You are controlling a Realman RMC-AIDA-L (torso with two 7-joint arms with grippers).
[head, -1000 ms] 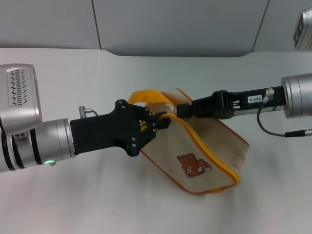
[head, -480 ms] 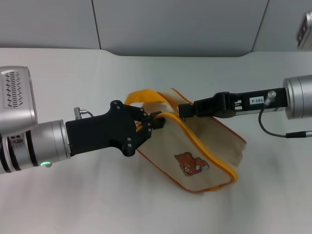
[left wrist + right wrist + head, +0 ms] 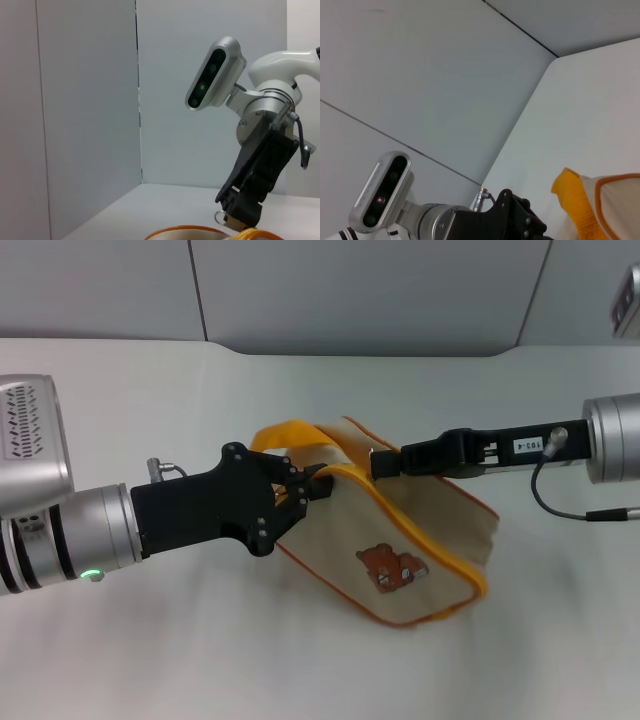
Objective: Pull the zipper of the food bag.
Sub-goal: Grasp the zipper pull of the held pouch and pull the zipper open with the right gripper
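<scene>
A beige canvas food bag [image 3: 420, 540] with orange piping and a small brown bear picture [image 3: 392, 567] lies on its side on the white worktop [image 3: 150, 410], held from both ends at its upper corner. From the left, the left gripper [image 3: 300, 490] has its black jaws closed on the bag's edge, where the yellow strap handle [image 3: 290, 435] loops up behind them. From the right, the right gripper [image 3: 378, 462] reaches in level, its narrow jaws closed on the top of the zipper [image 3: 420, 530], the yellow band that curves down along the bag's edge toward the lower right corner. The left wrist view shows the right gripper [image 3: 241, 212] tipped down over the yellow band with a small silvery ring at its tip. The two grippers sit near each other, the bag's corner between them.
</scene>
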